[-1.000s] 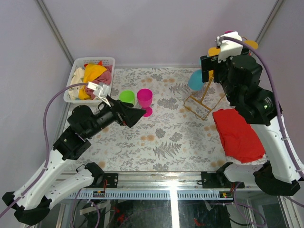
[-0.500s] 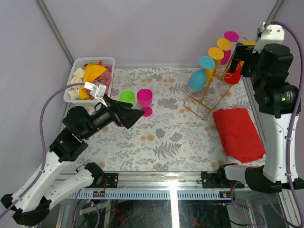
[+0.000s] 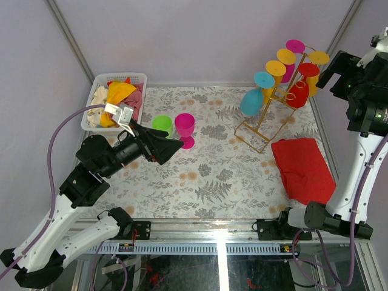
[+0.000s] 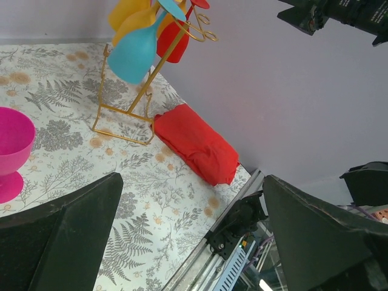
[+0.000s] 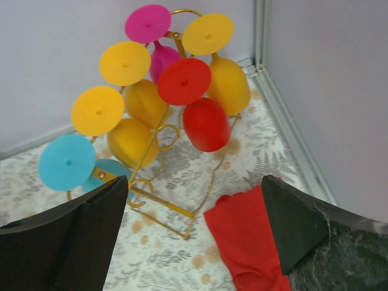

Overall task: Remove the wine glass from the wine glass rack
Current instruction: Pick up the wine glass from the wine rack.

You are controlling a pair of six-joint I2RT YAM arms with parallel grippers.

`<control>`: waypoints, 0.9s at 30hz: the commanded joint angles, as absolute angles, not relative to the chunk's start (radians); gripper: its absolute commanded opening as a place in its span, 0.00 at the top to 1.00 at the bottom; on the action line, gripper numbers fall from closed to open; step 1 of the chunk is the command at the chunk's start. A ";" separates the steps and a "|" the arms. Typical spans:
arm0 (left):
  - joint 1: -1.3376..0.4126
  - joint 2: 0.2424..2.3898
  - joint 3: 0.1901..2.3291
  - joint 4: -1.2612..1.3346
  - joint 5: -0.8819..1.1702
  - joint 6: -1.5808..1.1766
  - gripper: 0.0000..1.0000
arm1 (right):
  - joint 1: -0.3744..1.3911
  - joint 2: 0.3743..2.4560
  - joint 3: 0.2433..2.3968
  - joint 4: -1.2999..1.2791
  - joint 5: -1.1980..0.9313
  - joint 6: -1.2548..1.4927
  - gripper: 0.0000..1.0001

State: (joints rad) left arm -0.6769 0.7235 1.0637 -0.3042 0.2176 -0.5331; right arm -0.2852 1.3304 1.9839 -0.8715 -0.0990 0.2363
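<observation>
Basket [image 3: 92, 100]: white, slatted, at the far-left corner of the table; holds yellow, pink and pale cloths.
Left gripper [image 4: 193, 179]: jaws spread wide with nothing between them. It hovers above the left half of the table, pointing right, just on the near side of the two cups.
Green cup [image 3: 161, 124]: upright on the table, just beside the magenta glass.
Magenta glass [image 3: 185, 124]: upright on its foot, clear of the rack.
Table [image 3: 212, 176]: covered with a fern-and-flower print.
Wine glass rack [image 3: 264, 116]: gold wire; rectangular base flat on the far-right part of the table, arms slanting up toward the far-right corner.
Wine glasses [image 5: 206, 124]: six hang on the rack hooks, bowls down and feet up. Blue is lowest, then three yellow and one red, magenta at the top.
Red cloth [image 3: 303, 170]: folded, lying at the right edge of the table, near the rack base.
Right gripper [image 5: 194, 179]: jaws wide and empty; raised above the far-right corner, looking down on the rack, apart from the glasses.
</observation>
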 commanded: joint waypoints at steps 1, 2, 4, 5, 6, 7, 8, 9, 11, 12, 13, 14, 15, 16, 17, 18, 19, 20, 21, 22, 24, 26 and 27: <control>-0.671 0.710 1.088 -0.310 0.225 -0.506 0.00 | -0.302 1.290 1.872 -0.741 -0.340 0.385 0.07; -0.671 0.708 1.087 -0.312 0.222 -0.506 0.00 | -0.306 1.281 1.831 -0.703 -0.334 0.410 0.10; -0.669 0.704 1.090 -0.322 0.218 -0.504 0.00 | -0.332 1.279 1.769 -0.638 -0.293 0.454 0.16; -0.671 0.701 1.092 -0.327 0.218 -0.501 0.00 | -0.353 1.291 1.758 -0.618 -0.284 0.477 0.18; -0.670 0.699 1.093 -0.331 0.217 -0.499 0.00 | -0.375 1.307 1.755 -0.597 -0.289 0.498 0.19; -0.670 0.699 1.090 -0.329 0.215 -0.499 0.00 | -0.389 1.323 1.754 -0.577 -0.301 0.516 0.20; -0.670 0.698 1.084 -0.322 0.217 -0.499 0.00 | -0.397 1.337 1.752 -0.548 -0.315 0.529 0.21; -0.670 0.700 1.077 -0.312 0.219 -0.500 0.00 | -0.401 1.351 1.751 -0.519 -0.326 0.543 0.22; -0.670 0.709 1.070 -0.299 0.222 -0.511 0.00 | -0.400 1.382 1.748 -0.461 -0.346 0.580 0.25; -0.670 0.714 1.069 -0.296 0.225 -0.512 0.00 | -0.400 1.394 1.749 -0.439 -0.348 0.598 0.26; -0.670 0.717 1.069 -0.296 0.230 -0.512 0.00 | -0.400 1.405 1.744 -0.413 -0.344 0.621 0.28; -0.670 0.719 1.069 -0.298 0.231 -0.511 0.00 | -0.401 1.412 1.733 -0.384 -0.334 0.637 0.30; -0.670 0.717 1.068 -0.299 0.230 -0.510 0.00 | -0.400 1.415 1.708 -0.342 -0.321 0.659 0.32; -0.670 0.714 1.064 -0.297 0.226 -0.509 0.00 | -0.401 1.415 1.662 -0.289 -0.310 0.683 0.34; -0.671 0.711 1.060 -0.294 0.224 -0.511 0.00 | -0.401 1.414 1.627 -0.241 -0.297 0.702 0.36; -0.670 0.707 1.056 -0.291 0.221 -0.514 0.00 | -0.401 1.414 1.595 -0.200 -0.274 0.723 0.38; -0.670 0.703 1.053 -0.288 0.222 -0.518 0.00 | -0.400 1.418 1.577 -0.171 -0.252 0.740 0.40; -0.671 0.699 1.051 -0.286 0.225 -0.523 0.00 | -0.400 1.425 1.569 -0.151 -0.238 0.756 0.42; -0.670 0.696 1.048 -0.285 0.227 -0.528 0.00 | -0.400 1.439 1.572 -0.139 -0.250 0.766 0.42; -0.671 0.693 1.045 -0.282 0.228 -0.532 0.00 | -0.400 1.456 1.586 -0.133 -0.275 0.771 0.43; -0.670 0.686 1.041 -0.281 0.231 -0.538 0.00 | -0.400 1.503 1.631 -0.145 -0.336 0.784 0.43; -0.670 0.682 1.040 -0.283 0.229 -0.537 0.00 | -0.401 1.545 1.668 -0.167 -0.360 0.798 0.45; -0.670 0.679 1.040 -0.284 0.226 -0.536 0.00 | -0.400 1.557 1.677 -0.165 -0.363 0.804 0.45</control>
